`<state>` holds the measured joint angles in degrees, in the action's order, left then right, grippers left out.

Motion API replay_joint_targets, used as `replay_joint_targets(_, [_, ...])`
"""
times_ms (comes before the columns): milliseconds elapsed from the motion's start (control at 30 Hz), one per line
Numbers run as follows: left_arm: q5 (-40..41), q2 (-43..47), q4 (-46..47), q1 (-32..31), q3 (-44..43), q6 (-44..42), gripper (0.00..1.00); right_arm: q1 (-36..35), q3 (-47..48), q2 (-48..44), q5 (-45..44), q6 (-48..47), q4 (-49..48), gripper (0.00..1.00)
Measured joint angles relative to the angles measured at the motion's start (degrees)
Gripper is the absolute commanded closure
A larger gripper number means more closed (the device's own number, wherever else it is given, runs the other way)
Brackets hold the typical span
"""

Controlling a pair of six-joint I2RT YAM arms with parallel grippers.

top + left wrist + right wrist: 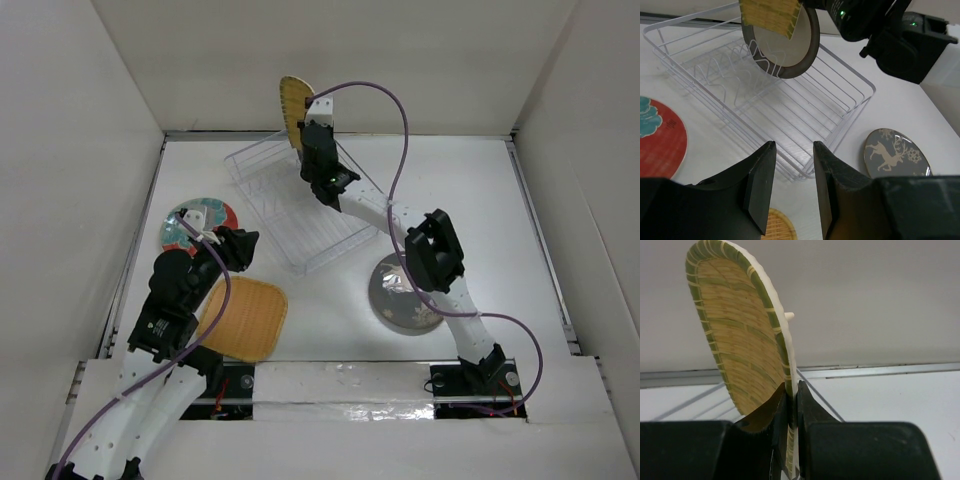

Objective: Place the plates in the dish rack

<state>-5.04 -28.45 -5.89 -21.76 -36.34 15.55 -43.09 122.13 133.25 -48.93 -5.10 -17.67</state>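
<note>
Where the right arm reaches across to the far side of the white desk (480, 200), we note the right hand (791, 405) pinched shut on the lower edge of the yellow woven fan-shaped plate (735, 335), one finger on each face. That plate is held upright on edge, rounded end uppermost, above the far end of the clear wire-frame rectangular dish rack (285, 210). From the left wrist view we see a dark-rimmed round plate with a cream centre (785, 47) standing on edge among the rack's upright dividers. The fan-shaped plate overlaps its upper rim in that view; whether the two touch we cannot tell. The left hand (790, 185) is poised over the desk just beside the rack's near-left edge, its fingers (760, 185) parted partway with nothing between them. Three plates lie flat on the desk. The red-and-teal round plate (200, 225) is left of the rack, close to the left hand. The yellow woven square plate (245, 320) is near the front, partly under the left arm. The dark round plate with a pale deer pattern (895, 152) is right of the rack, partly covered by the right arm in the top view. Each of the three lies apart from the rack.
</note>
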Motion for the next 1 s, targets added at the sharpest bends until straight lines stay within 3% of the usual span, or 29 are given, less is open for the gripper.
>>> replay_joint_targets(233, [-0.1, -0.7, 0.0, 0.0, 0.0, 0.0, 0.67, 0.1, -7.4, 0.8, 0.6, 3.2, -4.9, 1.0])
replay_joint_targets(500, [-0.6, -1.6, 0.0, 0.0, 0.0, 0.0, 0.67, -1.3, -17.4, 0.2, -2.3, 5.6, -20.2, 1.0])
replay_joint_targets(667, [-0.9, -1.8, 0.0, 0.0, 0.0, 0.0, 0.67, -4.5, -23.3, 0.7, -9.4, 1.8, -22.9, 1.0])
replay_joint_targets(900, [-0.9, -1.8, 0.0, 0.0, 0.0, 0.0, 0.67, -5.7, -22.3, 2.9, -13.8, -5.2, -26.7, 1.0])
replay_joint_targets(933, [-0.9, -1.8, 0.0, 0.0, 0.0, 0.0, 0.67, -5.7, -22.2, 2.9, -13.9, -5.2, -26.8, 0.97])
replay_joint_targets(1000, [-0.9, -1.8, 0.0, 0.0, 0.0, 0.0, 0.67, -5.7, -22.2, 2.9, -14.0, -3.7, -25.7, 0.83])
